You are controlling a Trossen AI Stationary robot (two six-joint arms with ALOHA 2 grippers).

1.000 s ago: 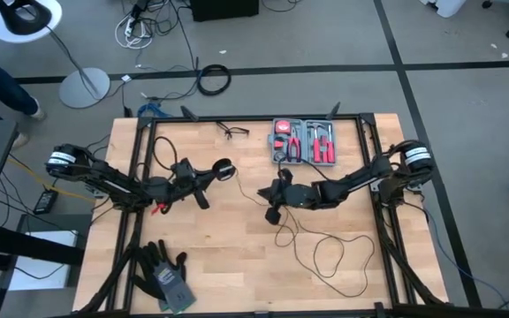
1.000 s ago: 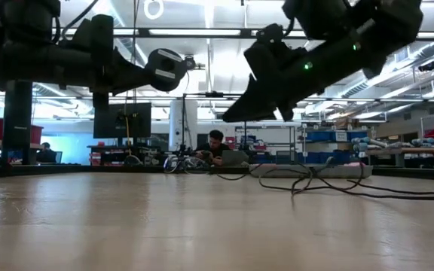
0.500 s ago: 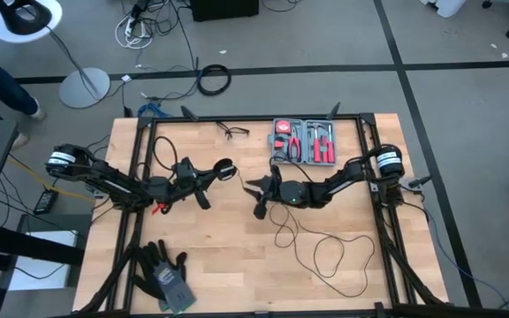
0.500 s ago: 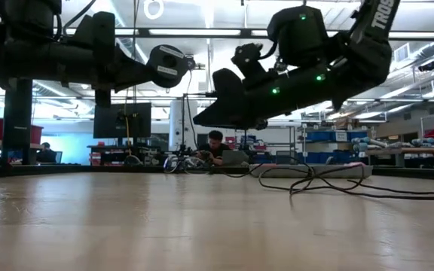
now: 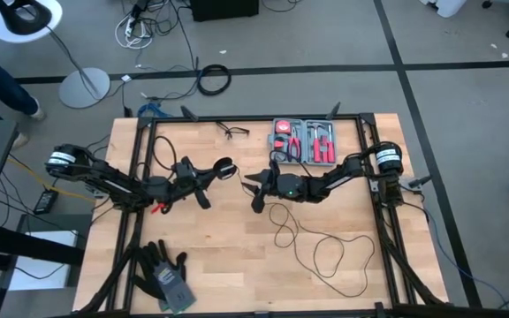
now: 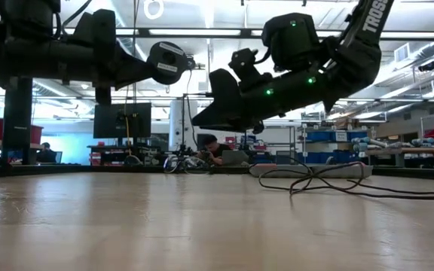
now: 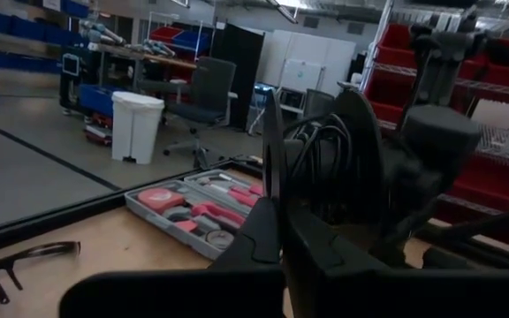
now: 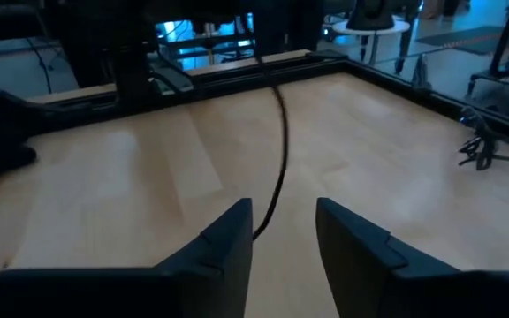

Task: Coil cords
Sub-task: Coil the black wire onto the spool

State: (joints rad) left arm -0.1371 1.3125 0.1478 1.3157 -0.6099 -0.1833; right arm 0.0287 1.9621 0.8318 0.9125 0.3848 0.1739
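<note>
The cord is a thin black cable. Part of it lies in loose loops [image 5: 325, 252] on the table's right half. Another part is wound on a black spool that stands up from my left gripper [image 5: 203, 181], which is shut on it left of centre. The round spool [image 5: 224, 168] with its pale centre [image 6: 166, 64] sticks out beside those fingers. My right gripper [image 5: 251, 193] hovers open at mid-table, pointing at the left gripper. One strand [image 8: 279, 150] runs between its fingers, and I cannot tell whether they touch it. My left gripper pinches the spool by its rim between its two shut fingers. The fingers reach about level from the table's left. The spool and the cord wound on it are lifted clear of the table, and the cord trails off toward the right.
An open grey tool case [image 5: 306, 141] sits at the far edge right of centre, with black glasses [image 5: 232, 132] to its left. Grey gloves [image 5: 164, 274] lie at the near left corner. A thicker coiled cable [image 5: 212, 79] lies on the floor beyond the table.
My right gripper has moved toward the table's left, closer to the left gripper. Its fingers have opened from nearly shut to part open. The loose cord on the table has shifted slightly near it.
</note>
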